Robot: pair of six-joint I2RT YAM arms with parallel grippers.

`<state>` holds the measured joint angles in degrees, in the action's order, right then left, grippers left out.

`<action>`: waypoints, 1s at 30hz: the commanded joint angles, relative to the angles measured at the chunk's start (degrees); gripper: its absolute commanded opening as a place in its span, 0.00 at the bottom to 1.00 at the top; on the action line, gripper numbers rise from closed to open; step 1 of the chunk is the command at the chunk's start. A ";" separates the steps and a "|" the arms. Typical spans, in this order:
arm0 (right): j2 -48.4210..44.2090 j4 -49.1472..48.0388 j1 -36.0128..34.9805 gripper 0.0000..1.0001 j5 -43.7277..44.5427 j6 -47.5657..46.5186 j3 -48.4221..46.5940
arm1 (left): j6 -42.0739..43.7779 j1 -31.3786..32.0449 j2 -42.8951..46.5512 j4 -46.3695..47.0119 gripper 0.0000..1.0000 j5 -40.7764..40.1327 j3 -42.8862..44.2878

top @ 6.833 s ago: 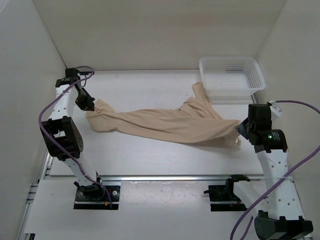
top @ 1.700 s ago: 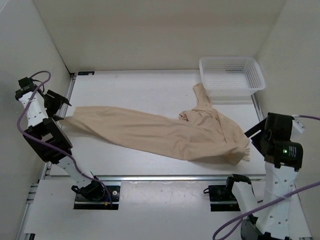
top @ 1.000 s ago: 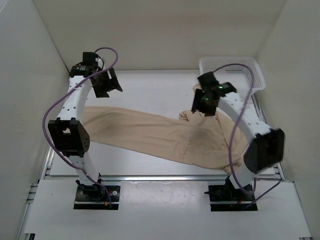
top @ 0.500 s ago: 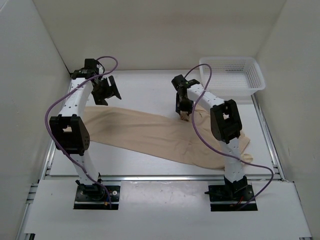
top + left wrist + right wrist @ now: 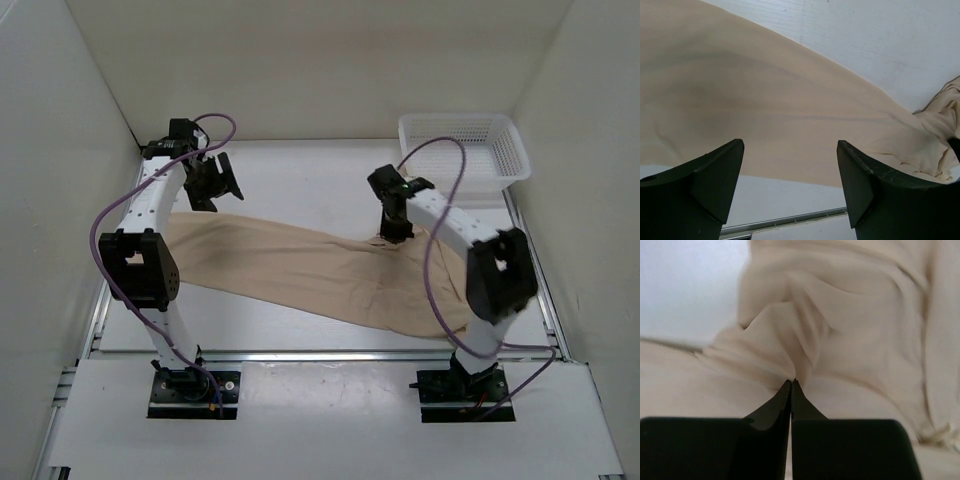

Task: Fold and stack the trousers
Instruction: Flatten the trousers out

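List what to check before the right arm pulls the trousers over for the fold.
1. Grip: right end effector shut on a fold of the plain beige cloth trousers: ok.
2. Free arm: left end effector open and empty: ok.
3. Second hold on the trousers: not ok, the left end effector touches no cloth.
4. Flatness: not ok, the cloth is bunched at the right end effector.
5. Layers pinched: cannot tell.
6. Clearance: white plastic mesh basket apart from the trousers: not ok, an end of the cloth lies against it.
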<state>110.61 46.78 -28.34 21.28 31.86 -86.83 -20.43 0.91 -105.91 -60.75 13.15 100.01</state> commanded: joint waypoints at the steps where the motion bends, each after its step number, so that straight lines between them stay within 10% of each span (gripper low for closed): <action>1: -17.48 -0.99 -1.80 0.00 3.60 3.91 12.44 | 0.56 0.06 3.78 1.51 0.86 2.23 -0.07; 6: -24.56 0.32 -6.91 0.03 3.07 8.39 26.01 | 0.03 1.81 3.78 2.66 0.87 2.76 -0.07; 10: -24.39 1.82 -6.03 0.60 5.69 6.66 20.49 | -0.49 3.14 3.16 2.66 0.87 2.76 -0.60; 12: -21.51 1.29 -2.71 0.73 6.23 3.76 13.92 | -0.49 3.14 3.69 2.66 0.88 2.76 -1.12; 30: 21.31 2.43 11.11 0.63 1.93 0.57 -30.24 | 1.17 3.14 4.22 2.13 0.89 0.92 -2.18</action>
<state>130.56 47.00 -16.99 23.55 31.99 -113.60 -20.47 4.16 -105.41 -58.87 14.33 98.21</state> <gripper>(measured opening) 0.633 0.892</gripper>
